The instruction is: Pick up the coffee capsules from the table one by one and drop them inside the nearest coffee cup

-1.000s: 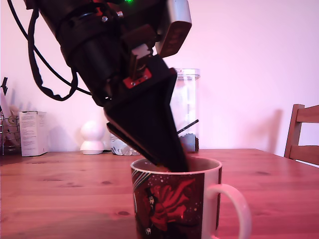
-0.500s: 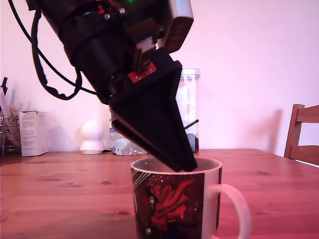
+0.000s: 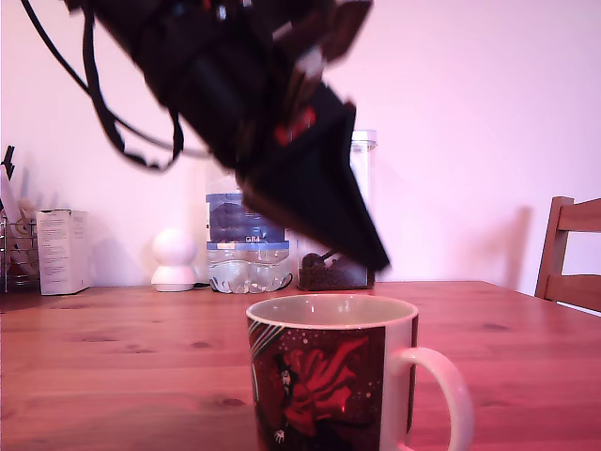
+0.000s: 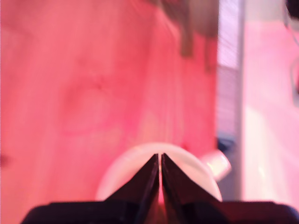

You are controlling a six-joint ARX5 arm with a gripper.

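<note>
The coffee cup (image 3: 319, 385), dark with a red figure, white rim and handle, stands at the front of the reddish-brown wooden table (image 3: 113, 376). My gripper (image 3: 376, 261) hangs tilted just above and behind its rim, blurred by motion, not touching it. In the wrist view the gripper (image 4: 160, 157) has its two black fingers pressed almost together with nothing between them, over the cup's white rim (image 4: 122, 169). No coffee capsule shows in either view, and the inside of the cup is hidden.
Behind the cup stand a clear lidded container (image 3: 362, 150) with dark contents, a large water bottle (image 3: 246, 246), a white round object (image 3: 175, 258), a white box (image 3: 61, 251) and a wire rack (image 3: 14, 258). A wooden chair (image 3: 573, 258) is at the exterior view's right.
My gripper has lifted out of the cup, rising and swinging toward the exterior view's right. Its fingertips were inside the rim before and are now above it.
</note>
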